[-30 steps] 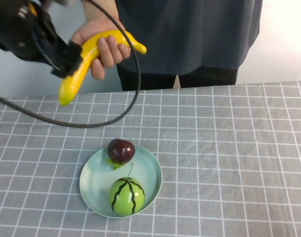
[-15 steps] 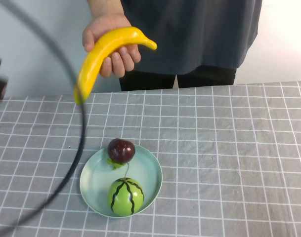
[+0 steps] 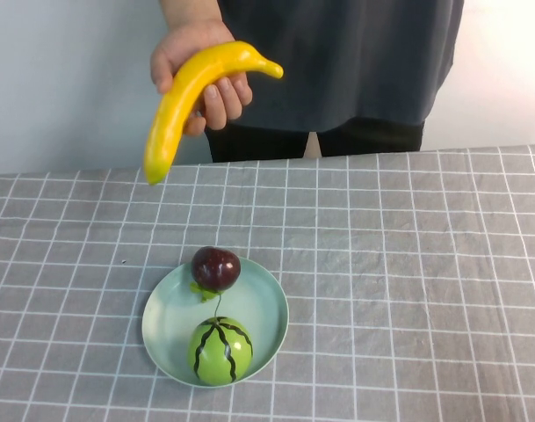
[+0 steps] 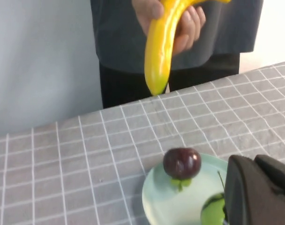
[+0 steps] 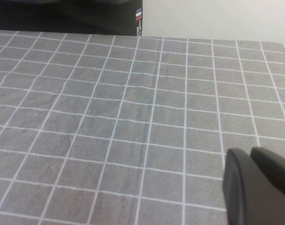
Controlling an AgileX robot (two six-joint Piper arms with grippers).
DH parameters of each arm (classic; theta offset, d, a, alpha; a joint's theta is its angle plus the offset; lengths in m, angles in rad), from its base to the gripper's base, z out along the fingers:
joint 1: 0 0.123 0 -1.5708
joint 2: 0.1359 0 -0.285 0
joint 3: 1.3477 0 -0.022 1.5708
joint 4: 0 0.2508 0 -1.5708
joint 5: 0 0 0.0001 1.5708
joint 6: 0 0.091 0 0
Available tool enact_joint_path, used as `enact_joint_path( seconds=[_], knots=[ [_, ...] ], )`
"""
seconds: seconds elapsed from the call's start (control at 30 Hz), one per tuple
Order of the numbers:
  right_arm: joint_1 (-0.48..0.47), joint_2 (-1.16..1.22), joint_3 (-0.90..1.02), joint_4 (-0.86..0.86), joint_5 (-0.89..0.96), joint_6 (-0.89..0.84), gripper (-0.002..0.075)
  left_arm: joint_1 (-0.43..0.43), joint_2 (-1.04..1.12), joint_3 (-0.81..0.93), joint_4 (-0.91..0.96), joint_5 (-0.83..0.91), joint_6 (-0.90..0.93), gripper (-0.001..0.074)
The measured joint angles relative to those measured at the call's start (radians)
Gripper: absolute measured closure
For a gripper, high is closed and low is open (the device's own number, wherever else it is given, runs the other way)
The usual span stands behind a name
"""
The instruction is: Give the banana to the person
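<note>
- The person stands behind the table's far edge, hand raised above it, holding the banana by its upper part.
- The banana hangs slanted, lower tip over the table's far edge.
- The plate sits on the table, nearer the robot than the banana.
- On the plate, the plum lies at the far rim, the watermelon toy at the near rim.
- The left gripper sits high, beside the plate, well apart from the banana.
- The right gripper hovers over bare cloth, away from everything.
</note>
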Motion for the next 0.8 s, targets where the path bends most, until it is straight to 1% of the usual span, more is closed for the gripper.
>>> enact_joint_path(
  seconds=[0.1,0.2,0.33,0.43,0.53,0.63,0.7,0.8],
  knots=[
    [0.000,0.000,0.000,0.000,0.000,0.000,0.0732,0.000,-0.079,0.104,-0.004,-0.004,0.000,0.0737],
    [0.000,0.000,0.000,0.000,0.000,0.000,0.0732,0.000,-0.115,0.191,0.002,0.006,0.000,0.0737],
    [0.000,0.000,0.000,0.000,0.000,0.000,0.0732,0.000,-0.127,0.259,0.020,-0.009,-0.019,0.0737],
    [0.000,0.000,0.000,0.007,0.000,0.000,0.0732,0.000,-0.127,0.319,0.035,-0.099,-0.033,0.0737],
    [0.000,0.000,0.000,0.007,0.000,0.000,0.0732,0.004,-0.148,0.413,0.052,-0.277,-0.038,0.0738],
    [0.000,0.000,0.000,0.000,0.000,0.000,0.0732,0.038,-0.192,0.497,0.056,-0.443,-0.055,0.0738],
    [0.000,0.000,0.000,0.000,0.000,0.000,0.0732,0.078,-0.234,0.535,0.047,-0.484,-0.065,0.0738],
    [0.000,0.000,0.000,0.000,0.000,0.000,0.0732,0.154,-0.292,0.568,0.026,-0.491,-0.066,0.0738]
  ],
)
